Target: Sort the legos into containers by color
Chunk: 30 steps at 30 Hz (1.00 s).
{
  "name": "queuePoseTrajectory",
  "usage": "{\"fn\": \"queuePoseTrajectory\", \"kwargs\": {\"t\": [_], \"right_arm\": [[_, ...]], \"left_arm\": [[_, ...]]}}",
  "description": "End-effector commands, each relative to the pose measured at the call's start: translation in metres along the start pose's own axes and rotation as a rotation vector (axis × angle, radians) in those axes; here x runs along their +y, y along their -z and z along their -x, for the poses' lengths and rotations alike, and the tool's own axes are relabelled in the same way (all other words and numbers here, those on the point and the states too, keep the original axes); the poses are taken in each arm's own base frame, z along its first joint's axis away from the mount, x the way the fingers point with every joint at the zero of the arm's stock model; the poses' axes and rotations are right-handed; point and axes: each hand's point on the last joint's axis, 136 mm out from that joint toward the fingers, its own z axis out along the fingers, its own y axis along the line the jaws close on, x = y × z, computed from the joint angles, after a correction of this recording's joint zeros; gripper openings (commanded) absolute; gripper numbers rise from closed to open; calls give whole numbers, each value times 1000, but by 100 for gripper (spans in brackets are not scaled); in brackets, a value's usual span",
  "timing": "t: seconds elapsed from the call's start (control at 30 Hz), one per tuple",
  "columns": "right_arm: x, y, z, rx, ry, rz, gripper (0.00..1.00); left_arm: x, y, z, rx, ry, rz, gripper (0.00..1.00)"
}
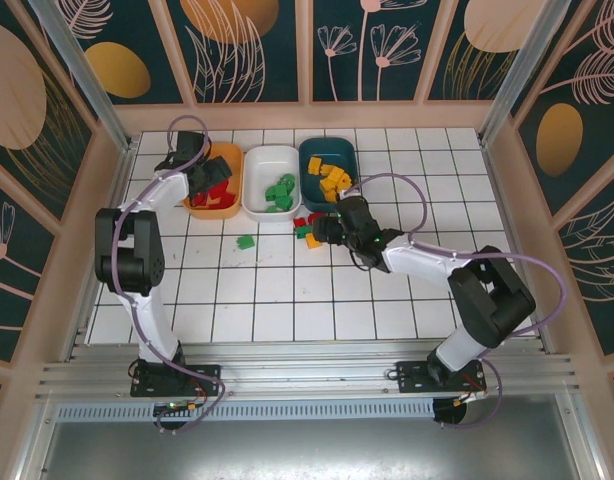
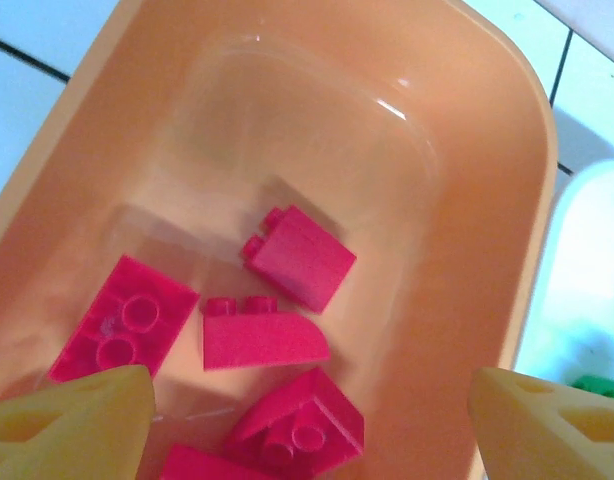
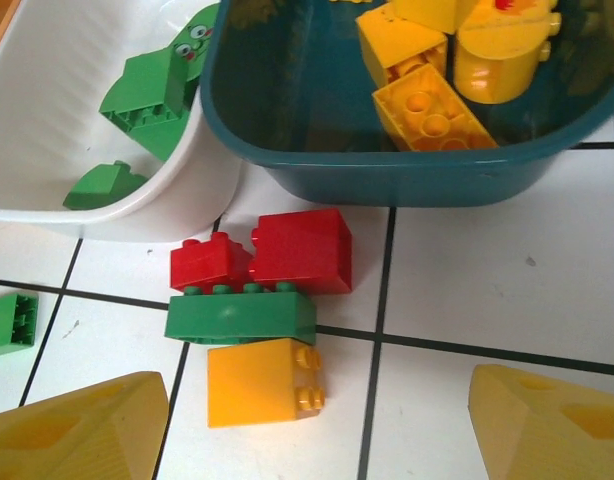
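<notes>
My left gripper (image 1: 209,178) hangs open over the orange container (image 2: 467,110), its yellow fingers (image 2: 77,425) apart with nothing between them. Several red legos (image 2: 299,257) lie loose on that tray's floor beneath it. My right gripper (image 3: 312,425) is open low over a small cluster on the table: a yellow lego (image 3: 262,380), a long green lego (image 3: 242,315) and two red legos (image 3: 302,250). The yellow one lies just ahead of the fingertips, untouched. The teal container (image 3: 417,175) holds yellow legos (image 3: 427,105). The white container (image 3: 137,215) holds green legos (image 3: 152,95).
One green brick (image 1: 246,241) lies alone on the white tiles in front of the white tray (image 1: 271,152). The three trays stand side by side at the back of the table, orange (image 1: 227,207), white, then teal (image 1: 309,150). Wooden walls ring the table.
</notes>
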Motion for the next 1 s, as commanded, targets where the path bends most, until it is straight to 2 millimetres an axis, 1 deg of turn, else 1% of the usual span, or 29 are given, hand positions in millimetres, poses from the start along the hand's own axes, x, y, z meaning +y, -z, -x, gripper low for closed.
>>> {"fn": "queuePoseTrajectory", "kwargs": {"t": [0.0,0.03,0.07,0.17,0.27,0.33,0.43,0.5,0.6,0.77,0.9,0.97], "right_arm": [[18,-9,-2,28,102,3,81],[21,-14,-5,37,130,-4,82],[23,-19,-9,52,153,-15,82],[26,-33,-19,91,194,-45,82],[28,-43,-26,111,217,-64,82],[26,-46,-30,119,227,-87,82],[21,-50,-38,138,232,-100,81],[20,-56,-45,159,242,-103,79],[20,-64,-50,174,250,-102,73],[23,-71,-52,171,259,-88,65],[22,-70,-54,151,251,-78,60],[20,-70,-54,144,241,-83,55]], "left_arm": [[-20,47,2,-41,29,-136,84],[-20,54,-6,-40,43,-172,86],[-24,70,-9,-60,52,-225,87],[-20,86,-42,-27,86,-324,92],[-5,98,-76,0,80,-356,95],[5,107,-92,5,79,-362,96],[14,123,-111,8,71,-386,97],[19,130,-118,0,60,-390,98],[24,132,-123,2,52,-380,98],[20,128,-124,20,57,-393,97],[19,125,-125,29,52,-395,97],[20,123,-125,31,53,-390,97]]}}
